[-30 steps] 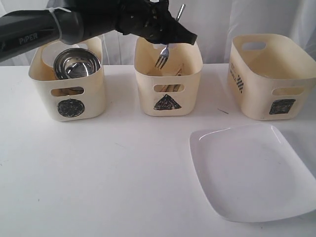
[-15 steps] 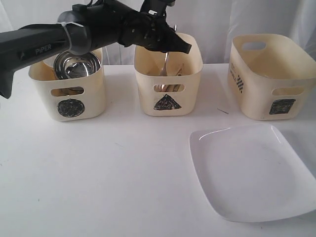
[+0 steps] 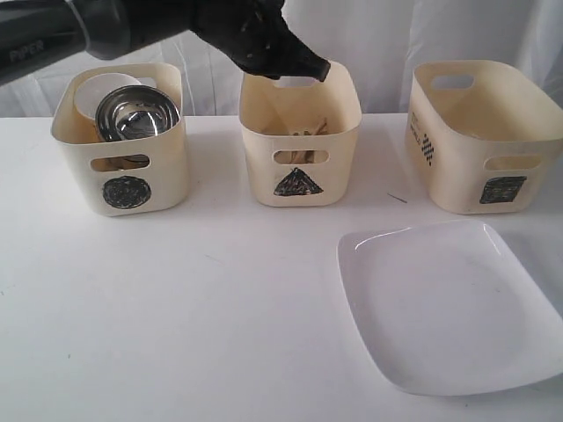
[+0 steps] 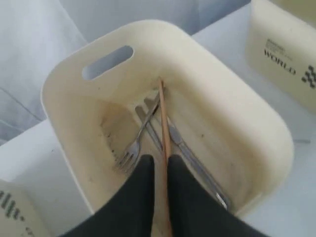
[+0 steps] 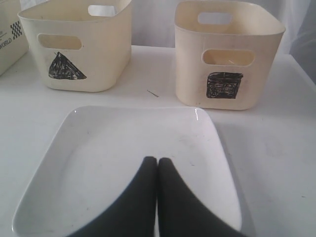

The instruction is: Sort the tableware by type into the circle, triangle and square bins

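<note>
Left end effector (image 4: 160, 165) hovers over the triangle bin (image 4: 232, 113), fingers (image 4: 143, 177) barely parted, gripping nothing; the fork (image 4: 131, 153) lies just below it beside the knife (image 4: 197, 170) inside. Right end effector (image 5: 157, 160), pinched closed and empty, hangs in front of the plate (image 5: 98, 143).

The tabletop (image 3: 176, 308) is white and flat. Three cream bins stand on it in a row at the far side. The circle bin (image 3: 163, 154) is on the left, the triangle bin (image 3: 339, 167) is in the middle, and the square bin (image 3: 457, 167) is on the right. They stand apart from each other. A big square white plate (image 3: 449, 303) lies flat at the near right, in front of the square bin and not touching it. A tiny dark line (image 3: 398, 199) lies between the triangle bin and the square bin.
</note>
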Available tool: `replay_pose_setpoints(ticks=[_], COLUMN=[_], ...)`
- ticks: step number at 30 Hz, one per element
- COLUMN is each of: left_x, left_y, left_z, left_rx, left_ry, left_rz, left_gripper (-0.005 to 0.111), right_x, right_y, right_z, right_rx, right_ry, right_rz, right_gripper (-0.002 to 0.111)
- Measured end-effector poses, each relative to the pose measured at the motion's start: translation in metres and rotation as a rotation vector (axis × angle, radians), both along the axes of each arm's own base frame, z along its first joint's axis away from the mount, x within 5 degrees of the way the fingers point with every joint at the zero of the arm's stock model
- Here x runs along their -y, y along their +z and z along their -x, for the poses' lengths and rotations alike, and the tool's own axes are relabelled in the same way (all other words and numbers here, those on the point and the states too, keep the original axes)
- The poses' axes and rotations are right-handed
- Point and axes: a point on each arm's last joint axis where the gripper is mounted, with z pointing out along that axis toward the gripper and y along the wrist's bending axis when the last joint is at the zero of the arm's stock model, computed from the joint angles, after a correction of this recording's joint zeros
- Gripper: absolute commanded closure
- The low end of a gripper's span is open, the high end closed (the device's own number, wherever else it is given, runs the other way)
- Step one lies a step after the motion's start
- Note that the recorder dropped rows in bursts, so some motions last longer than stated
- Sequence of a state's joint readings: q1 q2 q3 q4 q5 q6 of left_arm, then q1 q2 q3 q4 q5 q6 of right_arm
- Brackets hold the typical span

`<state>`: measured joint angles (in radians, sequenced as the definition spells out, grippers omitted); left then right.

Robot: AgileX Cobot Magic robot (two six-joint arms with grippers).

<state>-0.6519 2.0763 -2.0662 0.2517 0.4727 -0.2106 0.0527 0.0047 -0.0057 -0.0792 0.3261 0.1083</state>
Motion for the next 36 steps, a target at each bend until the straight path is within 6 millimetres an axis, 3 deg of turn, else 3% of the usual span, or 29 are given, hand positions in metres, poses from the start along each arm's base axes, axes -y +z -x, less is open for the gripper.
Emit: replay_pose_setpoints(ticks=[8,11,16,22,28,36], left_x=[-0.014,-0.024,-0.056,-0.103,-0.143,-0.193], left_y=[0.03,0.033,0.038,0.042,0.029,-0.015], left_z=[0.042,0.057,0.097,0.159,0.21,0.272], left_rx=[-0.042,-0.055,-0.04,0.027,0.065,0.062], left_ry=[-0.07,-0.082,-0.095,-0.109,-0.101,-0.079], left_rz=[-0.065,-0.081,-0.074,0.0,0.066,0.125], left_gripper=[0.09,0.09,0.09,0.09,0.09,0.09], right_x=[0.0,0.0,0.0,0.0,0.0,0.0], right_y=[0.0,0.0,0.0,0.0,0.0,0.0], right_z=[0.0,0.0,0.0,0.0,0.0,0.0], right_rx=[0.0,0.0,0.0,0.0,0.0,0.0], right_ry=[0.0,0.0,0.0,0.0,0.0,0.0], right_rz=[0.0,0.0,0.0,0.0,-0.002,-0.002], right_gripper=[0.108,0.108,0.108,0.108,0.108,0.108])
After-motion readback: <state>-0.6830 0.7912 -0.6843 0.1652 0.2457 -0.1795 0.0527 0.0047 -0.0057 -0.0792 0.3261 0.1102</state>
